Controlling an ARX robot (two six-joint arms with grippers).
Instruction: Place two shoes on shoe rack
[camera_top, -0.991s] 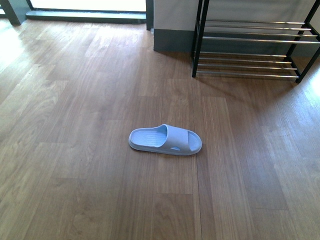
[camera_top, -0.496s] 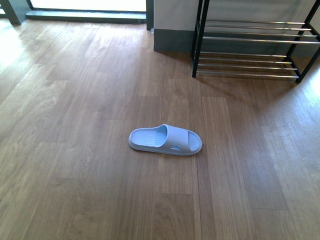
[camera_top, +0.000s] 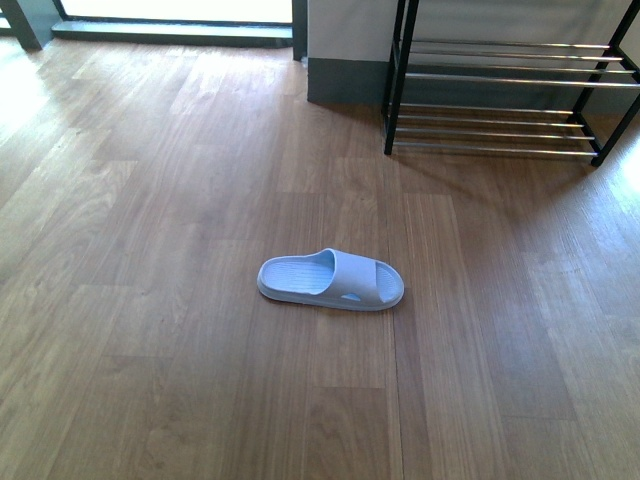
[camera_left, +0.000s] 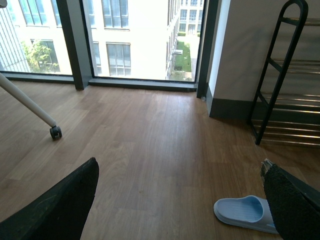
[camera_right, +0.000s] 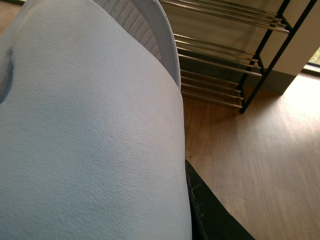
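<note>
A home-like living space is on show. A wood-plank floor (camera_top: 150, 250) is laid wall to wall, and floor-to-ceiling windows (camera_left: 135, 40) are set along its far edge, with multi-storey blocks (camera_left: 150, 25) seen outside. A shoe rack (camera_top: 500, 78) is stood against the pale wall (camera_left: 240, 50) at the floor's far right corner. A pale blue slide (camera_top: 331, 279) is seen lying mid-floor.

No change shows between the earlier front views and now: the pale blue open-toe rubber slide (camera_top: 331, 279) lies in the same spot on the brown wooden floor (camera_top: 150, 300).
</note>
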